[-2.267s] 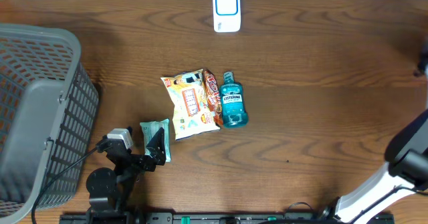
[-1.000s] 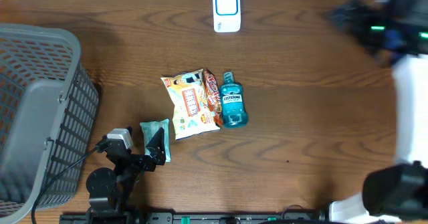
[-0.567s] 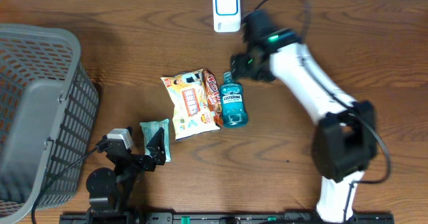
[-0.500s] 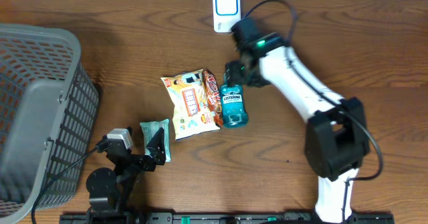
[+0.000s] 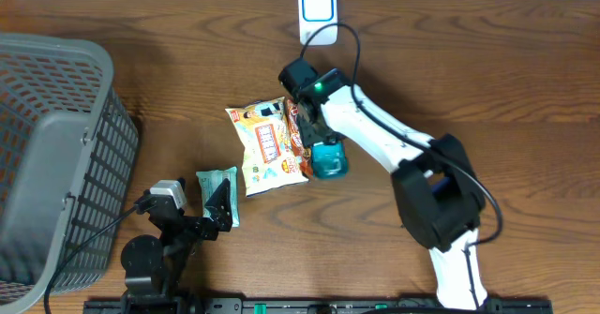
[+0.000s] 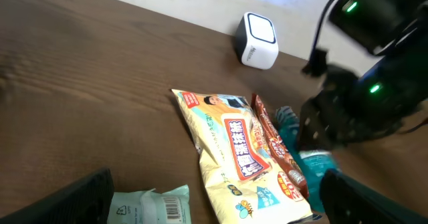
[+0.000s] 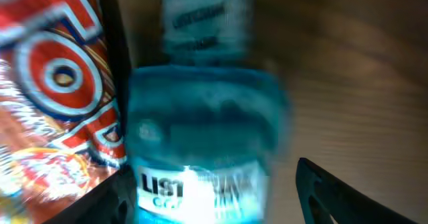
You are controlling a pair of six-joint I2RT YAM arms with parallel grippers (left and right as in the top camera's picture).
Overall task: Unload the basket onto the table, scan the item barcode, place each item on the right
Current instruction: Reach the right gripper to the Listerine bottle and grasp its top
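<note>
A teal mouthwash bottle [image 5: 331, 161] lies on the table beside a red snack bag [image 5: 297, 127] and a yellow snack bag [image 5: 266, 146]. My right gripper [image 5: 324, 143] is down over the bottle's upper part. In the right wrist view the bottle [image 7: 200, 130] fills the space between the fingers, with a gap left at the right finger [image 7: 334, 190], so the gripper [image 7: 210, 174] is open around it. My left gripper [image 6: 217, 187] stands wide open near the front edge, beside a pale green packet [image 6: 150, 205] with its barcode up. The white scanner [image 5: 318, 14] stands at the back.
A grey mesh basket [image 5: 47, 155] fills the left side of the table. The white scanner [image 6: 258, 41] also shows in the left wrist view beyond the snack bags. Bare wood lies to the right of the right arm.
The right arm has swept in from the far right and come down over the mouthwash bottle, its jaws now open around it. The left arm and the other items have not moved.
</note>
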